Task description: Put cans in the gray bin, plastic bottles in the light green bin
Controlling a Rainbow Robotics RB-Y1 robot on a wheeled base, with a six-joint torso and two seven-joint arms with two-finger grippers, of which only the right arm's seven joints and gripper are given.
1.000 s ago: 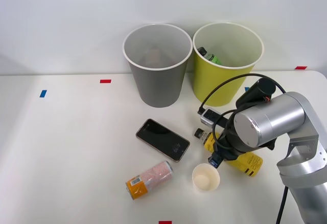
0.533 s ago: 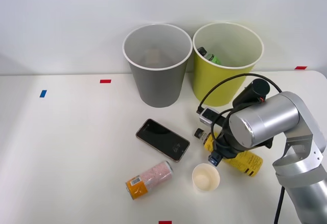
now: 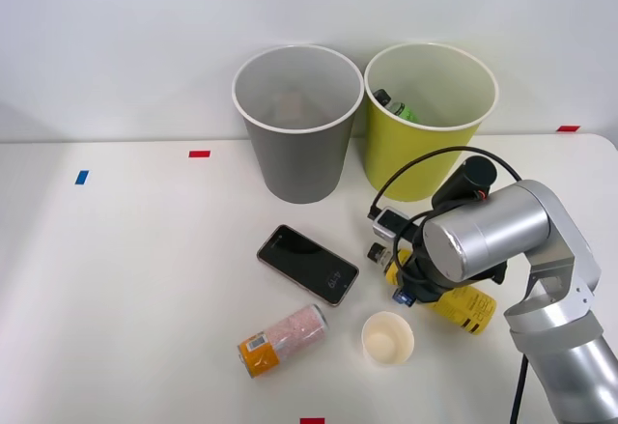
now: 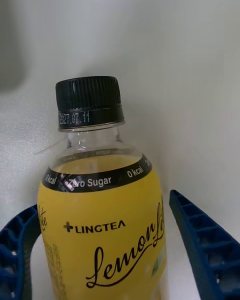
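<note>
A yellow-labelled plastic bottle (image 3: 465, 307) with a black cap lies on the table at the right. My right gripper (image 3: 403, 286) is down over its neck end. In the right wrist view the gripper (image 4: 102, 207) is open, one blue finger (image 4: 200, 240) on each side of the bottle (image 4: 100, 230), with a narrow gap on one side. The pink speckled can (image 3: 283, 338) lies on its side near the front, apart from the gripper. The gray bin (image 3: 294, 149) and light green bin (image 3: 417, 158) stand side by side at the back. A green bottle (image 3: 398, 109) rests inside the light green bin.
A black smartphone (image 3: 307, 264) lies between the gray bin and the can. A cream paper cup (image 3: 387, 337) stands upright just in front of my gripper. A black cable (image 3: 415, 165) loops from the wrist towards the light green bin.
My right wrist has shifted left and slightly to the front over the yellow bottle, the gripper drawing away from the paper cup. The bottle, can, phone and bins have not moved.
</note>
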